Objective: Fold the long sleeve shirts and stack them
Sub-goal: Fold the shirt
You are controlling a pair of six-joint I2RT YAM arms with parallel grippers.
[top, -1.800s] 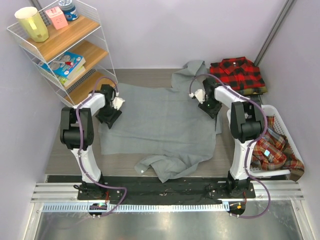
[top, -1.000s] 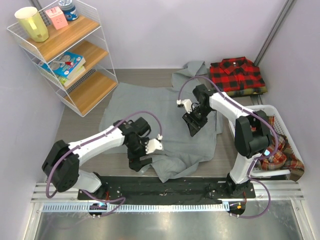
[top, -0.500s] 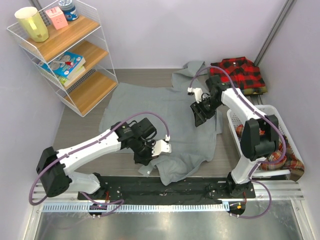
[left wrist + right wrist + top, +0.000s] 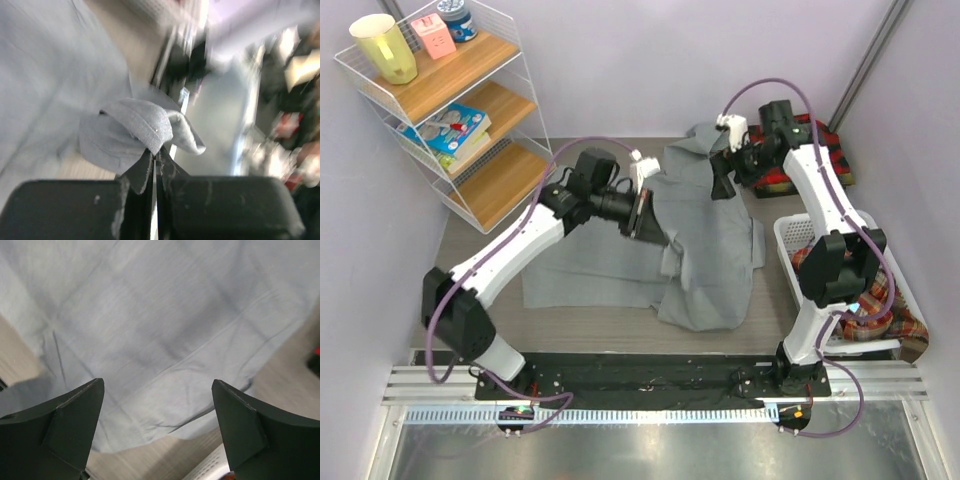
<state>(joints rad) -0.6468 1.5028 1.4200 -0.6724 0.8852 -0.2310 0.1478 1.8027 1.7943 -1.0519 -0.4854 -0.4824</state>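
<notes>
The left gripper (image 4: 642,214) is shut tight. In the left wrist view its two black fingers (image 4: 137,176) are pressed together, with only a thin crack between them. They pinch a small edge of the grey shirt (image 4: 131,126). The cloth puffs out in a little bunch just past the tips. From above, this gripper is over the middle of the table (image 4: 480,250) and holds that bit of shirt up off the flat part.

The right gripper (image 4: 723,181) is wide open. In its own view the two fingers (image 4: 75,420) stand far apart and nothing is between them. Mostly the grey shirt (image 4: 150,315) shows below. I cannot tell if the tips touch it.

The grey shirt (image 4: 710,240) lies in the middle of the table. Its left part lies flat. Its right part lies mostly flat too, with a bunched bit at the far end.

The red-and-black shirt (image 4: 836,152) lies folded at the far right corner. Plaid shirts (image 4: 880,310) sit in the white basket (image 4: 783,232) on the right.
</notes>
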